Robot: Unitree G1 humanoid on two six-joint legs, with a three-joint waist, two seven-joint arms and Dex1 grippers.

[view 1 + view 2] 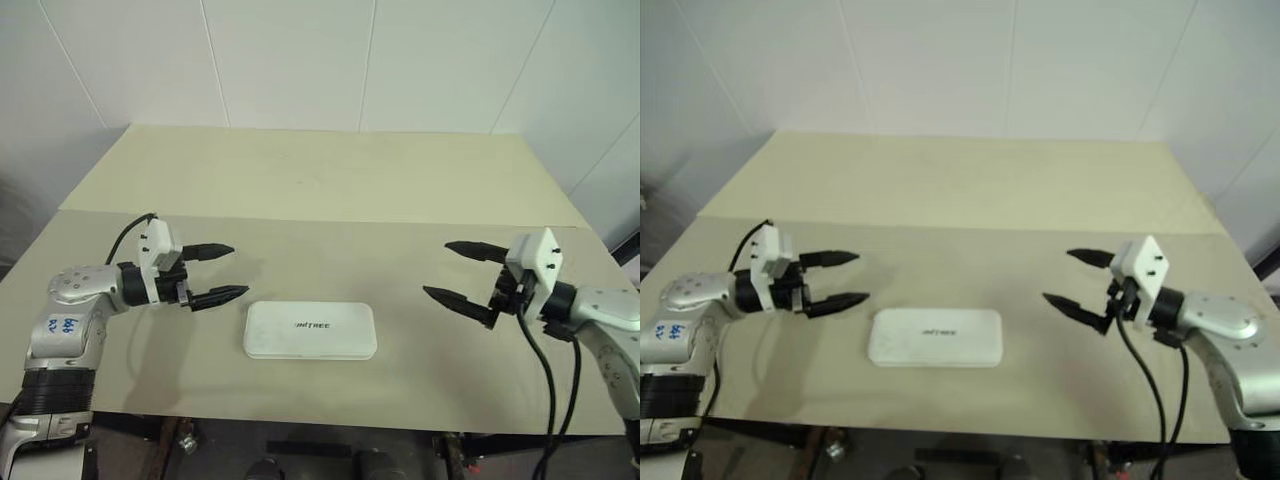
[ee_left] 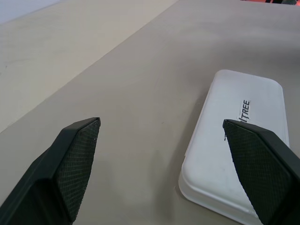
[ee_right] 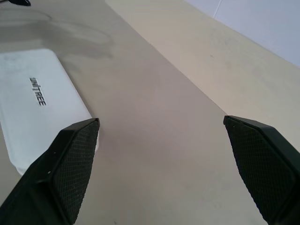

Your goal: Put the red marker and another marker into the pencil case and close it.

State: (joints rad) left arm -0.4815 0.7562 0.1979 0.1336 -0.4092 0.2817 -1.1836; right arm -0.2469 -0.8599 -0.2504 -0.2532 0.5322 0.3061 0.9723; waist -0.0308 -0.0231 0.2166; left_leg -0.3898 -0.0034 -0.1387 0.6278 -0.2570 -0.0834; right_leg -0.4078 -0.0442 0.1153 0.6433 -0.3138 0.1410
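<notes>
Left hand: fingers spread wide, empty, hovering above bench, just left of pencil case. Right hand: fingers spread wide, empty, well right of case, pointing toward it. Pencil case: white, lid shut, dark lettering up, flat on bench between hands near front edge.

Case in the middle, a gripper on either side

You have the pencil case lying flat and shut on the table, near its front edge and midway between your two arms. Your left gripper hangs just beside the case's left end, clear of it, fingers spread. Your right gripper sits well apart on the case's right, fingers spread too. Behind the case the tabletop runs back to the wall.
</notes>
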